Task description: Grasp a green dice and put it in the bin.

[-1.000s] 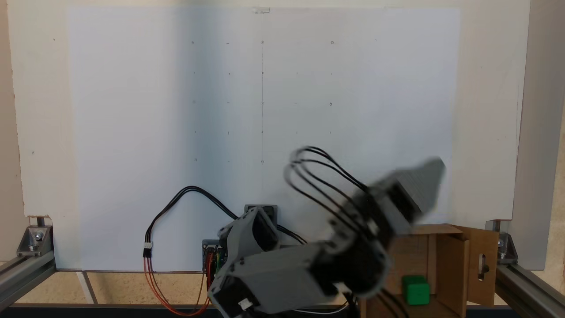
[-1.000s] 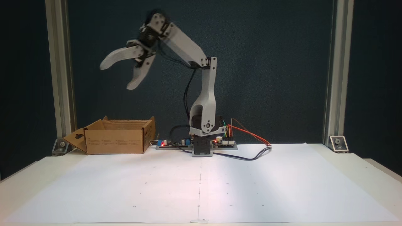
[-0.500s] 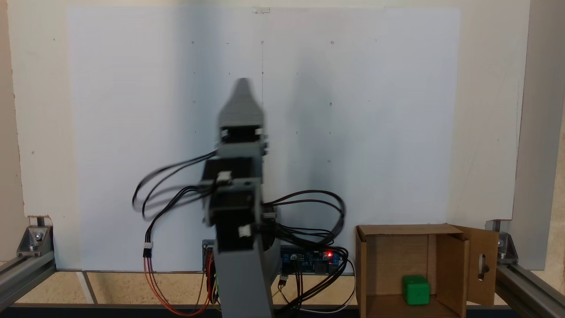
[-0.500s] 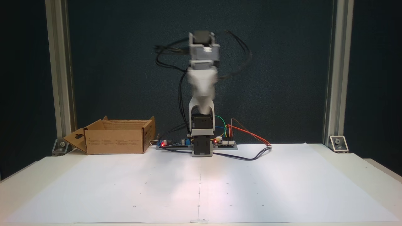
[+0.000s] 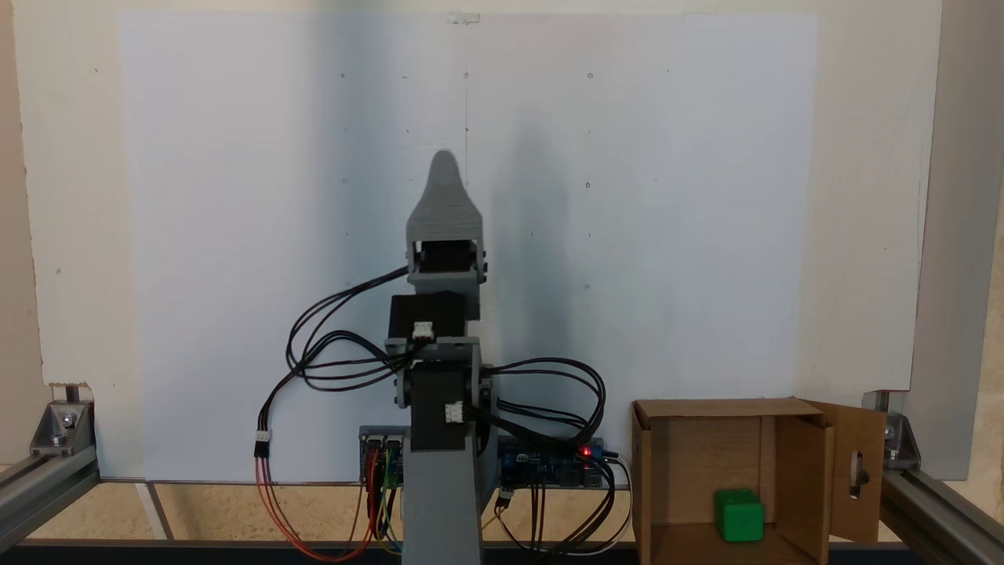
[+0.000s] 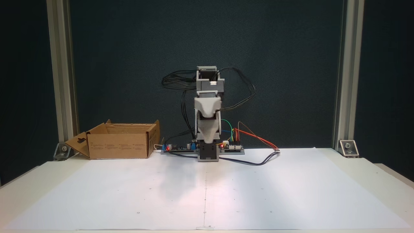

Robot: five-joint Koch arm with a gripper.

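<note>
The green dice [image 5: 738,515] lies on the floor of the bin [image 5: 690,451], a brown cardboard box whose slotted flap hangs open on its right. In a fixed view the bin [image 6: 119,145] stands at the back left, its walls hiding the dice. My gripper [image 5: 445,159] is far from both, pointing out over the middle of the white sheet. Seen from the front, the gripper [image 6: 207,138] faces the camera and tilts down above the arm's base. Its jaws lie one behind the other, so I cannot tell how they stand. Nothing shows between them.
A large white paper sheet [image 5: 235,235] with faint grid marks covers the table. Circuit boards [image 6: 231,147] and loose cables [image 5: 271,502] sit around the arm's base. Aluminium frame posts [image 6: 61,81] stand at both back corners, one just beside the bin.
The arm swung away from above the bin to the table's centre line, then folded lower. The jaws, seen apart a second ago, now overlap in view. The dice stayed in the bin.
</note>
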